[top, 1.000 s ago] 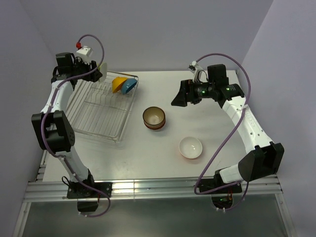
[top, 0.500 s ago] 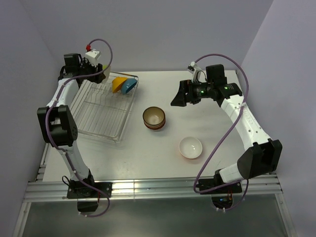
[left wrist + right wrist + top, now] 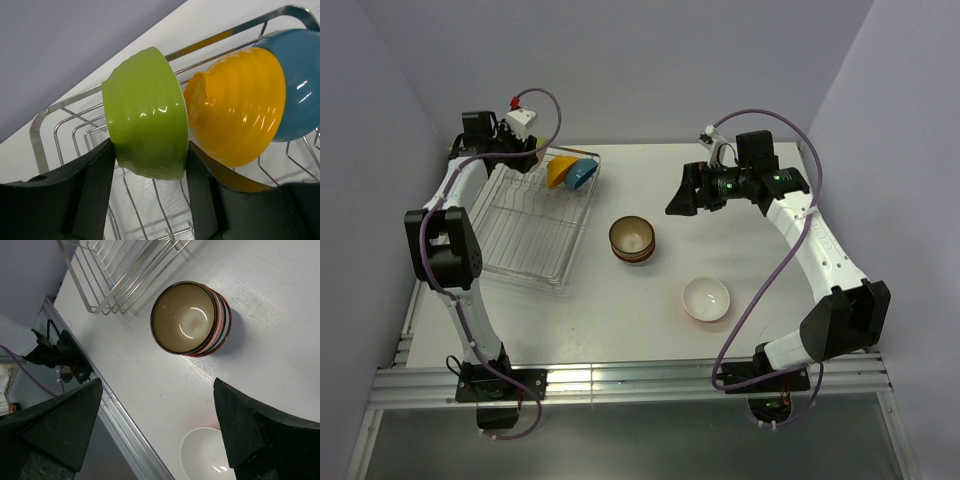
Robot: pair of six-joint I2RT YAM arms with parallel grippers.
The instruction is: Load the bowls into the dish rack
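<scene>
While over the dish rack point(image 3: 45, 120), the green bowl point(image 3: 145, 115) is clamped by the left gripper point(image 3: 149, 156). The right gripper point(image 3: 157, 390) is spread wide above the table, to the right of the brown bowl point(image 3: 187, 317).

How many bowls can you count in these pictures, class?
5: green bowl held in the left jaws at the dish rack; yellow-orange bowl and blue bowl standing in the rack; striped brown bowl, possibly a stack, and white bowl on the table.

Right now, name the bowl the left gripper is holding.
The green bowl, clamped in the left gripper over the dish rack. The yellow-orange bowl and blue bowl rest free in it; the striped bowl and white bowl sit on the table.
</scene>
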